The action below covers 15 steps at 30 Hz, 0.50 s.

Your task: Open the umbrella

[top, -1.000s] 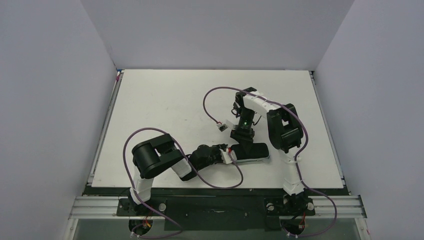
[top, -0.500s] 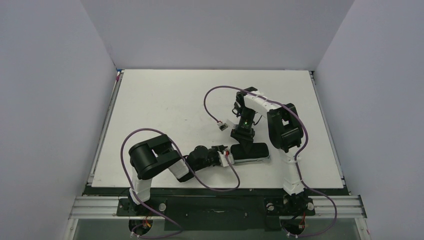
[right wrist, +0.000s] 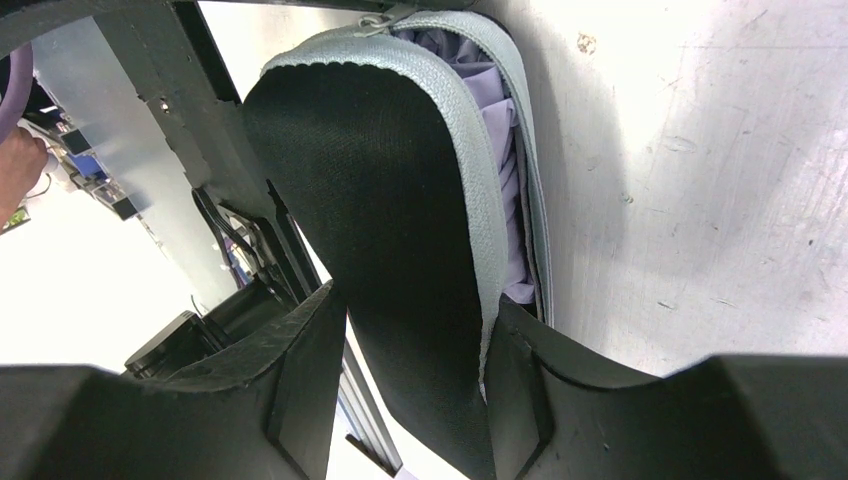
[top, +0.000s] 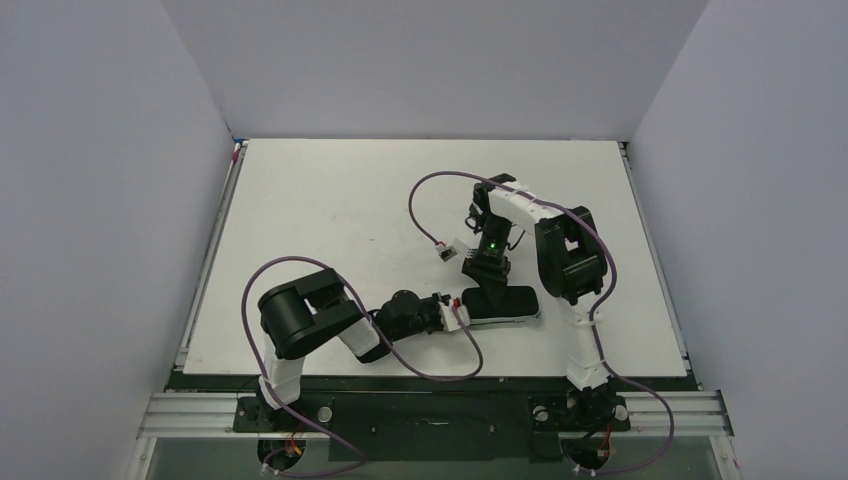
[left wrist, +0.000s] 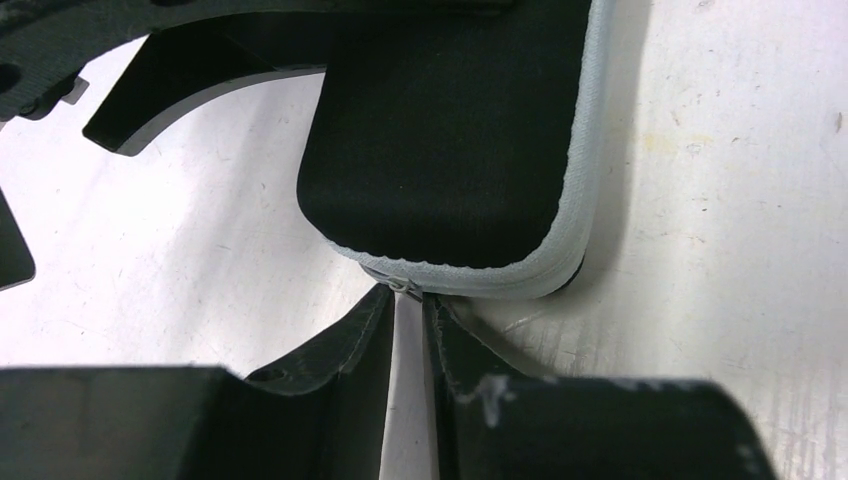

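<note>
Your right gripper (right wrist: pixel 412 345) was clamped across the black fabric case edged in pale grey zip tape (right wrist: pixel 370 200). The case lay flat near the near edge of the table, a little right of centre. The compact umbrella of pale lavender fabric (right wrist: pixel 505 190) showed folded inside it, where the zip had parted.

Your left gripper (left wrist: pixel 405 305) had its fingers almost together at the small metal zip pull (left wrist: pixel 402 286) on the case's left end. From the wrist view I cannot tell whether they had caught the pull or only met beside it. That was the weak point: the pull was tiny, and had you drawn away with it half-pinched, it would likely have slipped free. A hard tug could also have dragged the case through the right gripper's hold, or snagged the lavender cloth in the zip teeth.

The white matte table (top: pixel 330 200) carried faint scuffs. Plain grey-white walls (top: pixel 420 60) enclosed it on the left, far and right sides.
</note>
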Each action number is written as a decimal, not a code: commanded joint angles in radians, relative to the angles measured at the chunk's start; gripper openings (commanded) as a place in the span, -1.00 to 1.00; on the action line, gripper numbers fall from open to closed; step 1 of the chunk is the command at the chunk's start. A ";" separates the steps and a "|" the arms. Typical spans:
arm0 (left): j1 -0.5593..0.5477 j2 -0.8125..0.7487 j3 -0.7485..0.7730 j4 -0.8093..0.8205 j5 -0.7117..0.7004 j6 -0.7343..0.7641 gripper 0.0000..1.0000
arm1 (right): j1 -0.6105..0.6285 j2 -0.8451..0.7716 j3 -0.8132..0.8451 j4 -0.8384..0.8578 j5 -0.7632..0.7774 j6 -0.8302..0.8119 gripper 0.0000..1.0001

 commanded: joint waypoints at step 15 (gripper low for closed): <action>-0.008 -0.048 -0.049 -0.071 0.058 -0.019 -1.00 | -0.012 0.019 -0.007 0.213 -0.028 0.022 -1.00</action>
